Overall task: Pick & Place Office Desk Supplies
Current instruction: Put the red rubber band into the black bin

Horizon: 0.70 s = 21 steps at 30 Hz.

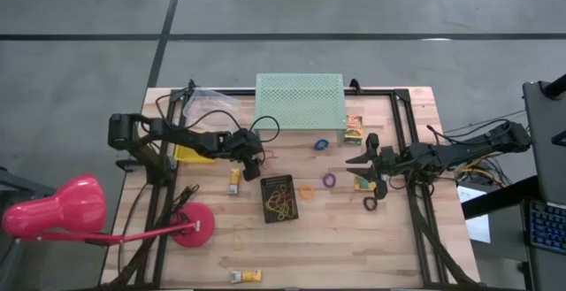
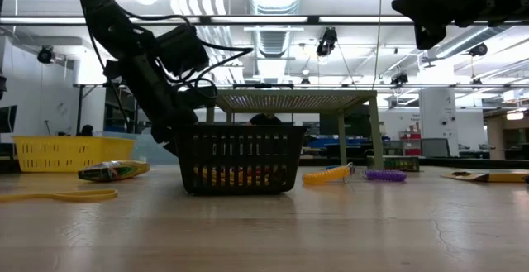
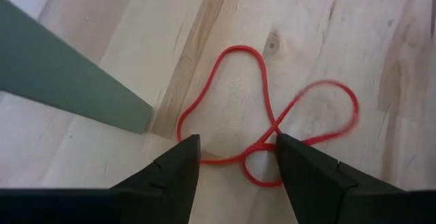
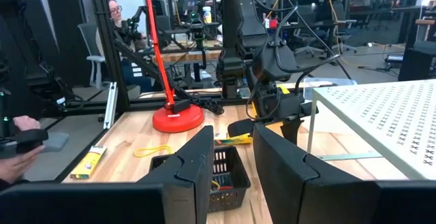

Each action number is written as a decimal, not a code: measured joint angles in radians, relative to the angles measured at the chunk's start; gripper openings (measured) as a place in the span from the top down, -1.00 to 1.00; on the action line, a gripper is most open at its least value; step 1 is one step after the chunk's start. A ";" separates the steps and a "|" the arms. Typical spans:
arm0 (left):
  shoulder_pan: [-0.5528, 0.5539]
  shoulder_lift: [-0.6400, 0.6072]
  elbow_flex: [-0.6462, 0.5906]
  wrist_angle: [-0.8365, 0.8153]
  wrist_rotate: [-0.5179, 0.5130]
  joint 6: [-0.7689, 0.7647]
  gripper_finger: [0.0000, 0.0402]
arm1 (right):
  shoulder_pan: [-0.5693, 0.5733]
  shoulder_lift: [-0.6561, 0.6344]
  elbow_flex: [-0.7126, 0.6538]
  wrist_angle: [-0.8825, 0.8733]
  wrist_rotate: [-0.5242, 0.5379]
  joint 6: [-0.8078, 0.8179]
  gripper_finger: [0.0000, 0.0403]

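Red rubber band (image 3: 272,125) is seen lying flat on the wooden counter (image 1: 389,247), twisted into a figure-eight, beside a front leg of the mint-green stand (image 1: 300,102). The left tool (image 3: 235,157) is held low over it, pointing down, its fingers (image 3: 170,173) spread apart on either side of the band's crossing with nothing gripped. The left arm is stretched from the counter's left edge toward the middle. Just right of it a black basket (image 1: 279,198) with yellow and orange bands inside is set, its long axis running front to back. Loose orange (image 1: 306,191) and purple (image 1: 329,180) bands are scattered on open wood further right. The right tool (image 1: 370,172) is held above the counter near a small printed box (image 1: 354,128), its fingers (image 4: 197,166) parted with a narrow gap and nothing between them. Free wood is left along the front edge.
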 joint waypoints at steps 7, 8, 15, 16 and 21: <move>0.000 0.000 -0.001 -0.004 -0.014 0.000 0.24 | 0.000 0.000 0.000 0.000 0.000 0.000 0.47; 0.000 0.000 -0.001 -0.005 -0.018 0.000 0.31 | 0.000 0.000 0.000 0.000 0.000 0.000 0.48; 0.000 0.000 -0.002 -0.007 -0.039 -0.018 0.82 | 0.000 0.000 0.000 0.000 0.000 0.000 0.53; 0.000 0.000 -0.002 -0.008 -0.042 -0.020 0.89 | 0.000 0.000 0.000 0.000 0.000 0.000 0.54; 0.000 -0.002 -0.002 -0.009 -0.050 -0.022 0.98 | 0.000 0.000 0.000 0.000 0.000 0.000 0.53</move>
